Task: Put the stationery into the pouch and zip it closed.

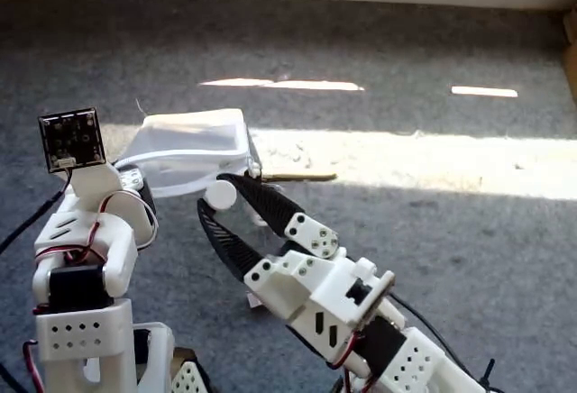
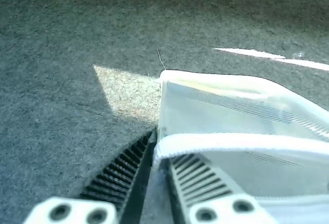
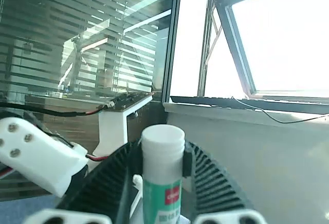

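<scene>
Left hand and right hand both clamped tight.

Both arms are white plastic with slotted vents. Black ribbed fingers form the right gripper, with dark screw heads just behind them. Red and black cables run behind the left gripper.

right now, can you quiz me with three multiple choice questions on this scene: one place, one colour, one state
1. Where is the glue stick? A in the right jaws; B lying on the floor; C in the left jaws.
2. What colour is its cap? A red; B white; C black.
3. How do the left jaws stand? A wide open; B shut on the pouch edge; C shut on a pencil.
Answers: 1 A, the right wrist view shows them clamping it. 2 B, the cap is white there. 3 B, the left wrist view shows them pinching the pouch.
</scene>
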Robot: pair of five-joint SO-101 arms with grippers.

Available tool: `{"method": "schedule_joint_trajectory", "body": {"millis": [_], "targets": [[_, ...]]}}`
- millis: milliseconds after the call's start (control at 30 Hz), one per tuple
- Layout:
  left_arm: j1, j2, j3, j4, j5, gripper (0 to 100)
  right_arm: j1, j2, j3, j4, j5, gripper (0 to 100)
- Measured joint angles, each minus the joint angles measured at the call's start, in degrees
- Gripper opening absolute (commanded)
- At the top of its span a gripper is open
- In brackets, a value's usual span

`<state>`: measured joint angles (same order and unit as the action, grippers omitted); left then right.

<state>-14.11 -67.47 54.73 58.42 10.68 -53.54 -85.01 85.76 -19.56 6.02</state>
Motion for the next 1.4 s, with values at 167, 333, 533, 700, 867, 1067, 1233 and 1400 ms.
{"method": "schedule_joint_trajectory", "body": {"millis": [167, 333, 533, 700, 867, 1067, 1233, 1400], "targets": [[0.0, 0.0, 0.0, 0.0, 0.0, 1, 0.0, 13.19, -3.08, -8.18, 0.0, 3.3], [0.0, 0.0, 0.0, 0.0, 0.0, 1, -0.09, 26.46, -5.71, -18.29, 0.0, 3.3], [0.0, 0.0, 0.0, 0.0, 0.0, 1, 1.49, 37.63, -6.68, -29.63, 0.0, 3.3], [0.0, 0.0, 0.0, 0.0, 0.0, 1, 5.45, 47.56, -9.05, -40.97, -0.09, 3.3], [0.0, 0.09, 0.09, 0.0, 0.0, 1, 6.07, 58.64, -10.02, -50.11, -0.09, 3.3], [0.0, 0.09, 0.09, 0.0, 0.0, 1, 6.15, 71.47, -12.66, -61.54, -0.09, 3.3], [0.0, 0.09, 0.09, 0.0, 0.0, 1, 6.15, 78.59, -13.27, -66.55, -0.09, 3.3], [0.0, 0.09, 0.09, 0.0, 0.0, 1, 6.15, 79.56, -13.27, -68.22, 0.09, 5.3]]}}
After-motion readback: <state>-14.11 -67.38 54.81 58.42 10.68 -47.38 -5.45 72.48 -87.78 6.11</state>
